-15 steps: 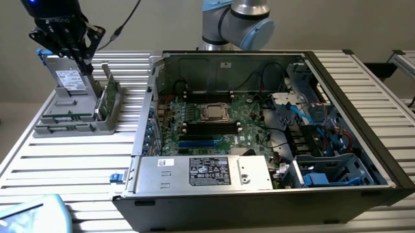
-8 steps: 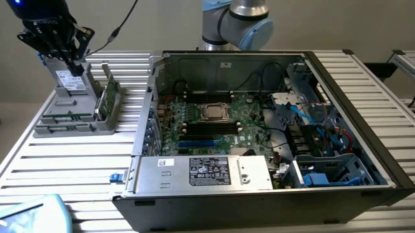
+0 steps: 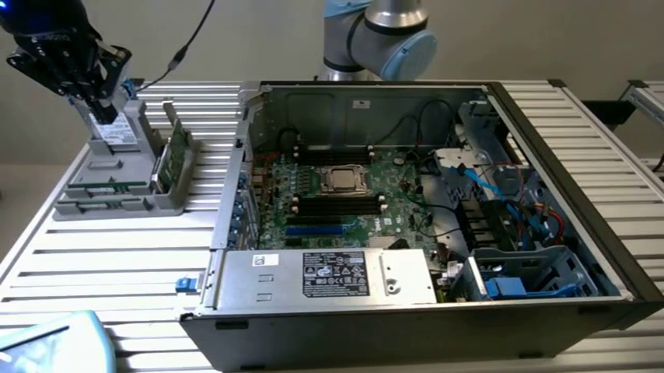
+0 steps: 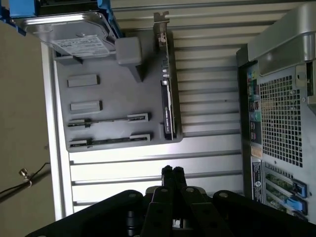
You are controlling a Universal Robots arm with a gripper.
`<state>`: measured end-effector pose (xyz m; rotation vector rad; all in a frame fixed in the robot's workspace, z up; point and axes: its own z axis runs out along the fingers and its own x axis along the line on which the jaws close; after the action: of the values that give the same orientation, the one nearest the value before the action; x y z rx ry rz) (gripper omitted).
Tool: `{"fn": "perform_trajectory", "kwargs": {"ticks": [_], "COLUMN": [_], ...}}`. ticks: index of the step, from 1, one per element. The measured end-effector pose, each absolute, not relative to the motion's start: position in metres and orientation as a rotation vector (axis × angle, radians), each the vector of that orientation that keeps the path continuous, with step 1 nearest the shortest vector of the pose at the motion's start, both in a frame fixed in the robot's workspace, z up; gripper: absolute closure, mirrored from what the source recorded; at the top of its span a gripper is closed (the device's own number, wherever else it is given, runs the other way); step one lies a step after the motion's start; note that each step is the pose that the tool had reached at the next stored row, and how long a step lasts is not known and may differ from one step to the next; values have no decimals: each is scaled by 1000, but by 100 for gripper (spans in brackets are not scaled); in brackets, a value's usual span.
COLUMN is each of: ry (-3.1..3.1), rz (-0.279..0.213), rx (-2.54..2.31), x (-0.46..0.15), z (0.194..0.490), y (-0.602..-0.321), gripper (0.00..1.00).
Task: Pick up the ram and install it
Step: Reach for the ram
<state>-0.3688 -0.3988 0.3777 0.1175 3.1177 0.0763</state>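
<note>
open computer case (image 3: 415, 336) nearest, motherboard (image 3: 343, 194) exposed. on the exterior view's left, a grey holder (image 4: 118, 94) keeps the ram (image 3: 109, 186) on edge in a slot, green card (image 3: 176, 159) beside it, drive (image 3: 120, 128) behind. gripper (image 4: 172, 171) hangs over the drive, pointing down, claw pinched together, empty. the ram's chips are too thin to make out.

Little legible; power supply label (image 3: 334, 273) unreadable.

Black metal pincer (image 4: 172, 170) above a ribbed silver-white slatted table (image 4: 212, 163). Ahead of it, a matte grey plastic holder tray (image 4: 113, 89); beyond, a silver hard drive (image 4: 69, 29) with white sticker and blue clips.
</note>
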Motion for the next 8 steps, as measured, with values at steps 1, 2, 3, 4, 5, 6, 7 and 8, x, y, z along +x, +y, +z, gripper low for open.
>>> {"fn": "perform_trajectory", "kwargs": {"ticks": [1, 2, 3, 4, 5, 6, 7, 8], "ry": [3118, 3118, 3118, 3118, 3118, 3118, 3118, 3118], "rz": [76, 76, 76, 77, 76, 76, 77, 76], "rx": [118, 118, 118, 119, 119, 119, 120, 120], "x": [-372, -375, -379, -382, -385, -388, -391, -394], "z": [377, 377, 376, 376, 375, 375, 374, 374], "y": [-399, -399, -399, -399, -399, -399, -399, -399], "gripper": [89, 89, 89, 89, 89, 89, 89, 89]}}
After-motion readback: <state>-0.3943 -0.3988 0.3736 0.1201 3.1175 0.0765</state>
